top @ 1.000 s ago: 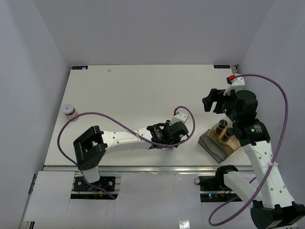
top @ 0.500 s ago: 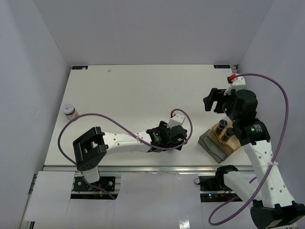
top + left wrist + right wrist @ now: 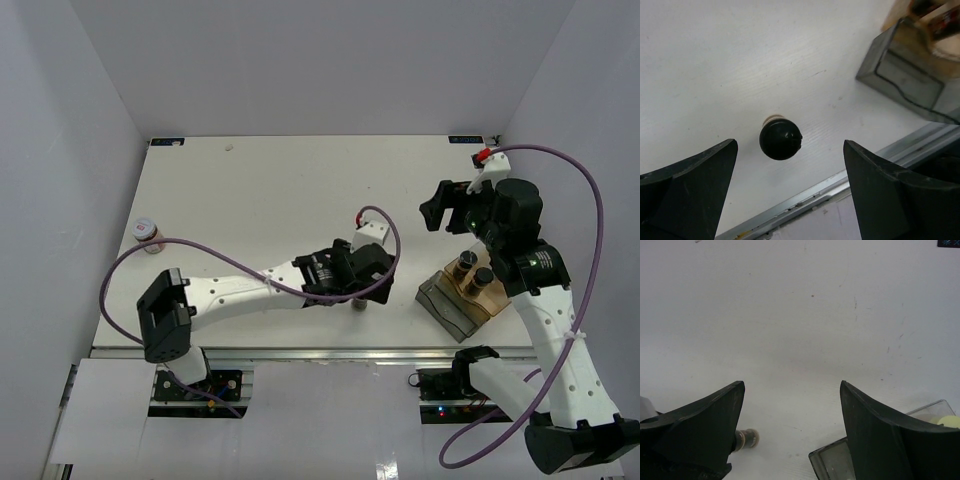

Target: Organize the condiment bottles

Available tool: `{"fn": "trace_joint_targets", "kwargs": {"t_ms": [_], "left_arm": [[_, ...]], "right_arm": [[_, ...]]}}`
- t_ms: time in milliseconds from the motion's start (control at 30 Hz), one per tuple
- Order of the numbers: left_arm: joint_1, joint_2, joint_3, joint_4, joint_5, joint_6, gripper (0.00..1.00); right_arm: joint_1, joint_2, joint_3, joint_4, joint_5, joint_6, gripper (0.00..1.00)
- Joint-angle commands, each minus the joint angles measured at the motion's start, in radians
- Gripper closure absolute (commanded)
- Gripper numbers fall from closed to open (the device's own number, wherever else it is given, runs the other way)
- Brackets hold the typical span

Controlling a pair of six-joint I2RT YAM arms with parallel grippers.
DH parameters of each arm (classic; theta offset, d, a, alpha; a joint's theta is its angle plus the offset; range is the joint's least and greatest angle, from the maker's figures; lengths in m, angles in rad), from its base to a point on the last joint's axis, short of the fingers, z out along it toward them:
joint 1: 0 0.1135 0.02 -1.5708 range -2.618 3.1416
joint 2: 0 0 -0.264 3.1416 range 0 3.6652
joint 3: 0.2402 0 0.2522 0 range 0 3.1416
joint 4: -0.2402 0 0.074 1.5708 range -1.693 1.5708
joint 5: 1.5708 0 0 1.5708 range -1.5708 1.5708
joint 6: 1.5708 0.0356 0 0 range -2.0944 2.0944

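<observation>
In the left wrist view a dark bottle with a black cap (image 3: 781,141) stands upright on the table. My left gripper (image 3: 789,150) is above it, open, and its fingers do not touch it. The same bottle (image 3: 359,303) stands near the front edge in the top view, just below the left gripper (image 3: 366,288). Two dark black-capped bottles (image 3: 474,271) stand in the amber tray (image 3: 447,307). A pink-lidded bottle (image 3: 147,232) stands alone at the far left. My right gripper (image 3: 437,212) hovers open and empty beyond the tray. A pale yellow lid (image 3: 950,421) shows in the tray.
The tray's near corner (image 3: 837,460) and the freed bottle (image 3: 746,438) lie under the right gripper (image 3: 792,385). The table's metal front rail (image 3: 850,185) runs close by the bottle. White walls enclose the table on three sides.
My left gripper has opened and let go of the black-capped bottle, which now stands on the table; the gripper has drawn up. The right arm has shifted slightly.
</observation>
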Motion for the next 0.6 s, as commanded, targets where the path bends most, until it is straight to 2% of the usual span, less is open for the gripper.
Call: {"fn": "trace_joint_targets", "kwargs": {"t_ms": [0,100,200,267,467,567], "left_arm": [[0.142,-0.214,0.030,-0.079,0.068,0.006,0.02],[0.346,-0.319,-0.031,-0.078,0.169,0.037,0.02],[0.539,-0.394,-0.104,-0.070,0.252,0.081,0.02],[0.628,-0.412,-0.149,-0.078,0.288,0.096,0.02],[0.754,-0.437,-0.276,-0.038,0.387,0.116,0.02],[0.780,-0.448,-0.316,-0.017,0.401,0.119,0.02]], "right_arm": [[0.020,0.021,0.007,-0.027,-0.118,0.013,0.17],[0.077,0.046,-0.021,-0.031,-0.166,0.020,0.18],[0.221,0.072,-0.054,-0.044,-0.110,0.018,0.18],[0.329,0.097,-0.068,-0.051,-0.057,0.020,0.17],[0.518,0.176,-0.091,-0.059,0.039,0.036,0.17],[0.572,0.219,-0.094,-0.073,0.075,0.037,0.17]]}}
